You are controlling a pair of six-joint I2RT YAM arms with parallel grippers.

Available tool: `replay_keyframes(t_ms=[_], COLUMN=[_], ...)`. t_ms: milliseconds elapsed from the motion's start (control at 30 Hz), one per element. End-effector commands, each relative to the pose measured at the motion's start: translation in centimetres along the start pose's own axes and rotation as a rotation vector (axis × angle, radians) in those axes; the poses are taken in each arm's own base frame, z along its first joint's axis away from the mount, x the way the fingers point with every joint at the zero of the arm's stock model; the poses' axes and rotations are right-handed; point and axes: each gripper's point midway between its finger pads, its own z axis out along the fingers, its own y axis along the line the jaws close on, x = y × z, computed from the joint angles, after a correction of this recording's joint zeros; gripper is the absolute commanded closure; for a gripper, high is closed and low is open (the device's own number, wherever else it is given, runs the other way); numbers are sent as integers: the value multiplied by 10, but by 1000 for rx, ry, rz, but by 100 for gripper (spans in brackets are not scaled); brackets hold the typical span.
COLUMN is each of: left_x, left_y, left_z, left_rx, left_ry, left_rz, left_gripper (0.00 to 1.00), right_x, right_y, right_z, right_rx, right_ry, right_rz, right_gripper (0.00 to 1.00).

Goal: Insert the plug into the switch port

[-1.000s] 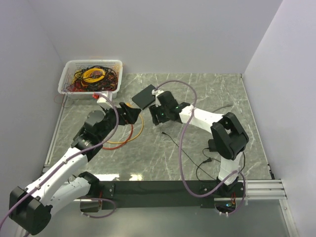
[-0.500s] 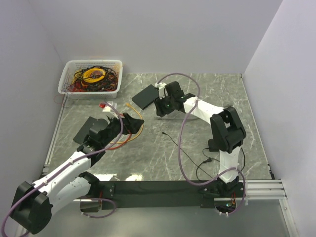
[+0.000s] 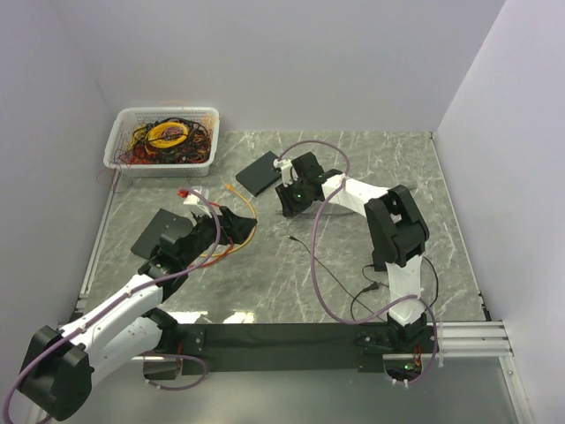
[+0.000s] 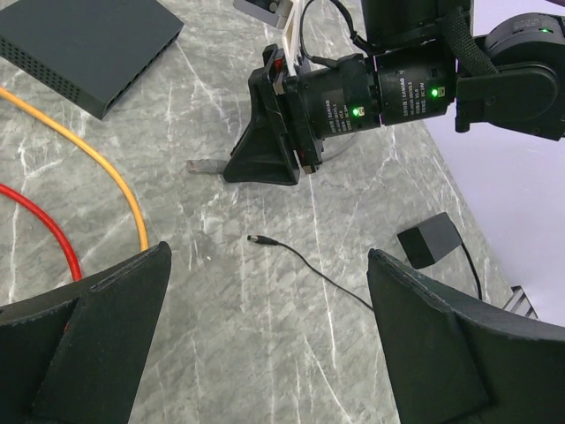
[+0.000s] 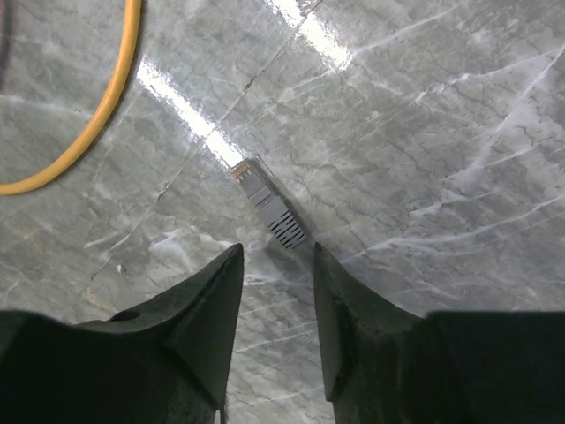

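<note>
The switch (image 3: 259, 172) is a flat dark box lying at the back middle of the table, and its ported side shows in the left wrist view (image 4: 84, 44). The plug (image 5: 265, 208) is a small grey network connector lying flat on the marble, also seen as a grey plug (image 4: 201, 165) from the left wrist. My right gripper (image 5: 275, 256) points down just behind it, jaws narrowly open with only marble between them. It stands beside the switch's right corner (image 3: 287, 208). My left gripper (image 4: 269, 327) is wide open and holds nothing (image 3: 231, 225).
An orange cable (image 4: 97, 159) and a red cable (image 4: 44, 230) loop on the table left of the plug. A thin black lead with a barrel tip (image 4: 259, 239) and its black adapter (image 4: 430, 241) lie nearer. A white basket (image 3: 163, 137) of tangled cables sits at the back left.
My left arm has come down lower over the table. My right gripper has dropped lower over the plug and its jaws have narrowed.
</note>
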Motion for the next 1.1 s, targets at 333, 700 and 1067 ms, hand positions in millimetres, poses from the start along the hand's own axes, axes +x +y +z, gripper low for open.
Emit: replay_keyframes(t_ms=[333,700,1067], left_x=[-3,-2,-19], left_y=[-4,1,-8], left_z=[-5,-7,-12], left_rx=[32,12,18], left_ry=[-34,-36,-75], left_rz=[4,13,22], left_gripper=[1,1,1], right_x=[1,15,-5], right_y=[0,13,44], right_z=[14,22,-31], right_rx=[79,83,49], right_ry=[47,86,-84], right_rz=[-42,-54,-45], right_gripper=[56,81,95])
